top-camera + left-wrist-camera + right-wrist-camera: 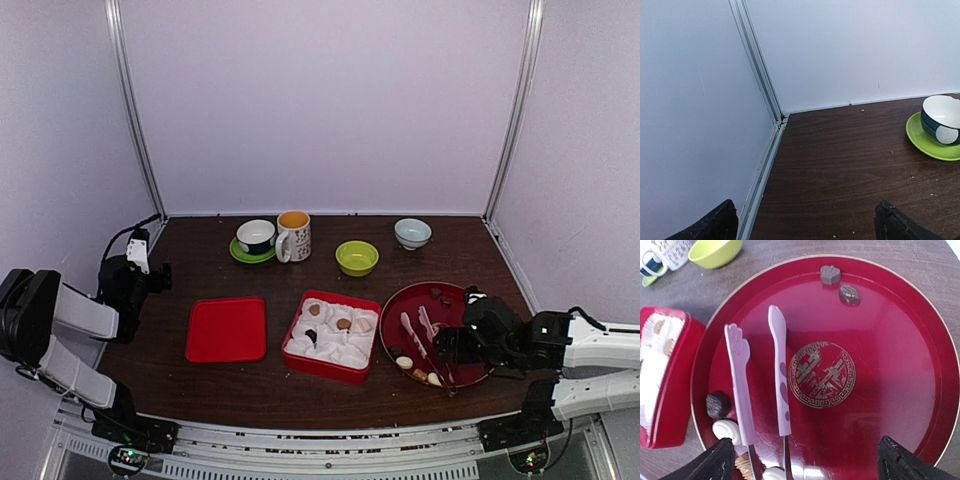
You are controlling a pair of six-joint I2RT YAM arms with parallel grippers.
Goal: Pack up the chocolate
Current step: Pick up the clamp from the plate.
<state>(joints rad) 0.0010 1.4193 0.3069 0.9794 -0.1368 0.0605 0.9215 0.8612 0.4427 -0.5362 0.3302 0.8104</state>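
Note:
The chocolate lies partly on a round red plate (470,310). In the right wrist view a dark piece (718,404), a white piece (727,429), a tan piece (744,466) and another white one (772,474) lie at the plate's near left edge. Two brown pieces (830,274) lie at its far rim. A red box (297,362) lined with white paper holds several more pieces (343,323). My right gripper (452,346) (807,466) is open and empty low over the plate (920,365). My left gripper (140,270) (805,227) is open and empty at the far left.
Pink tongs (739,380) lie on the plate beside the near chocolates. The red lid (226,328) lies left of the box. A cup on a green saucer (256,237) (941,125), a mug (293,236), a green bowl (357,257) and a pale bowl (412,233) stand behind.

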